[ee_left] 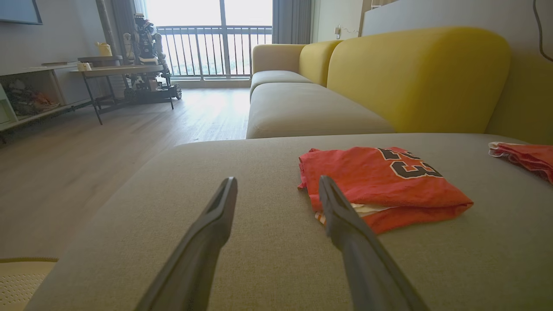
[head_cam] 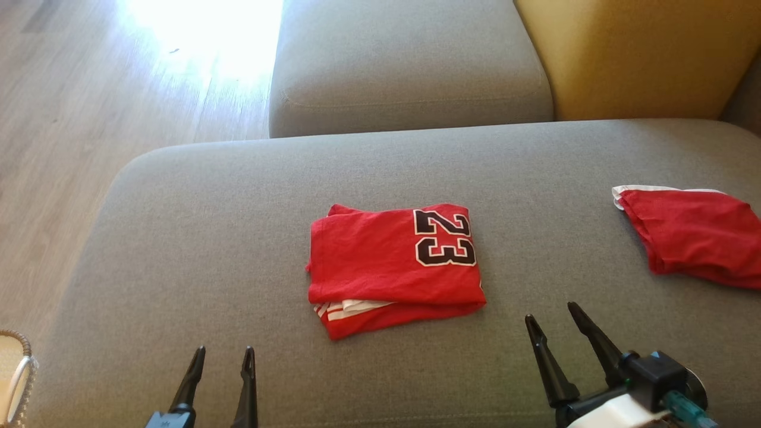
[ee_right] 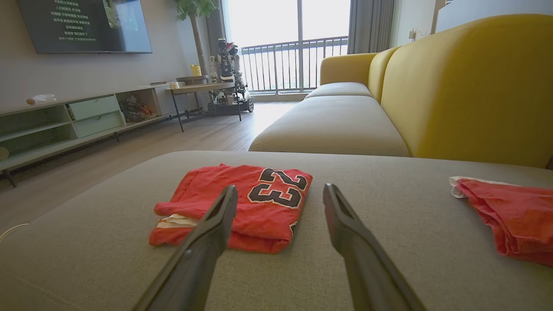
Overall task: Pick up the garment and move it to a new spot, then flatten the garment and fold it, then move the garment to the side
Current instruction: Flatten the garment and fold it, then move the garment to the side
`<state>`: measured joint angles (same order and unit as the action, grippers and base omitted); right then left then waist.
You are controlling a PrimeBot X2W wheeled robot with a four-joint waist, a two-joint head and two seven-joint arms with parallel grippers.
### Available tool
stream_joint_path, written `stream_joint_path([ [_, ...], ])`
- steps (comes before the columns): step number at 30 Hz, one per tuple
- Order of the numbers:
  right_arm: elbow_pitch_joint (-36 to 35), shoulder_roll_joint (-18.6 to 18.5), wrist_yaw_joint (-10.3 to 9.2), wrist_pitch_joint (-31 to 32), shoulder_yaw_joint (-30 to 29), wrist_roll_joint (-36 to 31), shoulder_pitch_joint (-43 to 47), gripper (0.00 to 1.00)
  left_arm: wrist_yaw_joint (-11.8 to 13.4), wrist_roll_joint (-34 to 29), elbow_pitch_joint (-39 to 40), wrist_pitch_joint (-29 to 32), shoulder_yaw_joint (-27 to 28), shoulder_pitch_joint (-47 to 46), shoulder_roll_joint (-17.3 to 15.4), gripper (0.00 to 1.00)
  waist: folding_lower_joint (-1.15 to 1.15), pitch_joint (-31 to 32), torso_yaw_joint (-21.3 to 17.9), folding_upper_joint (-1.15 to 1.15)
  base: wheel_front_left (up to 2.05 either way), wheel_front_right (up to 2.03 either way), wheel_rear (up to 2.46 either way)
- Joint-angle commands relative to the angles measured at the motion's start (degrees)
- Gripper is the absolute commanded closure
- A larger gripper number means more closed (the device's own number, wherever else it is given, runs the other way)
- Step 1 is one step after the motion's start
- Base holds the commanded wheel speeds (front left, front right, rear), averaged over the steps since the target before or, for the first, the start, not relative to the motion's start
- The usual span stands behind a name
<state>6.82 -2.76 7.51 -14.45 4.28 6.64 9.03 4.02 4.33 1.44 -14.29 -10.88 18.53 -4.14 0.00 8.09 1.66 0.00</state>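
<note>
Seen from the head camera, the folded red garment lies in the middle of the grey sofa seat. Its black "23" is turned sideways near its 3 o'clock edge, and white striped trim peeks out at 6 o'clock. A second red cloth with a white border lies on the same seat, well apart at 3 o'clock. The left jaws come in at 7 o'clock and the right jaws at 5 o'clock. Both pairs stand apart, empty, and short of the garment. This view also takes in sunlit wood floor at 10 o'clock and a yellow backrest at 1 o'clock.

The left wrist view looks low along its two dark fingers and places the garment at 2 o'clock. One fingertip crosses in front of the garment's near corner in the picture. Beyond, at 11 o'clock, it adds a table and a balcony railing.

The right wrist view puts the garment at 7 o'clock, behind one of its spread fingers, and the second cloth at 3 o'clock. It also brings in a wall television and a low shelf unit, both toward 10 o'clock.
</note>
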Motion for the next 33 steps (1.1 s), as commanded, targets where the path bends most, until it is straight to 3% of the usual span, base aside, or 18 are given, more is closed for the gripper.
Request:
stream_joint_path([
  [1,-1.69,-0.12,-0.02,-0.54,1.25,0.66,-1.79,0.0,-0.16,-0.49,1.49,-0.71,2.01,-2.09,0.74,0.0,0.0,0.13,-0.04,0.0,0.0,0.0,0.0],
  [23,0.26,-0.12,-0.02,-0.54,0.22,2.87,-2.29,0.0,-1.57,-1.48,0.46,-0.71,2.25,-2.41,1.19,0.0,0.0,-0.01,2.56,0.0,0.0,0.0,0.0],
  [30,8.1,-0.12,-0.02,-0.54,-2.0,17.14,-7.52,0.0,-2.38,-1.97,0.12,-0.71,1.25,-3.34,1.22,0.0,0.0,-1.62,5.24,0.0,0.0,0.0,0.0],
  [32,13.06,-0.12,-0.02,-0.54,-1.92,21.49,-9.89,0.0,-2.52,-2.11,-0.03,-0.71,0.95,-3.56,1.22,0.0,0.0,-1.95,6.39,0.0,0.0,0.0,0.0],
  [33,18.98,-0.12,-0.02,-0.54,-1.37,25.31,-12.65,0.0,-2.63,-2.24,-0.13,-0.71,0.73,-3.57,1.23,0.0,0.0,-2.25,7.52,0.0,0.0,0.0,0.0],
])
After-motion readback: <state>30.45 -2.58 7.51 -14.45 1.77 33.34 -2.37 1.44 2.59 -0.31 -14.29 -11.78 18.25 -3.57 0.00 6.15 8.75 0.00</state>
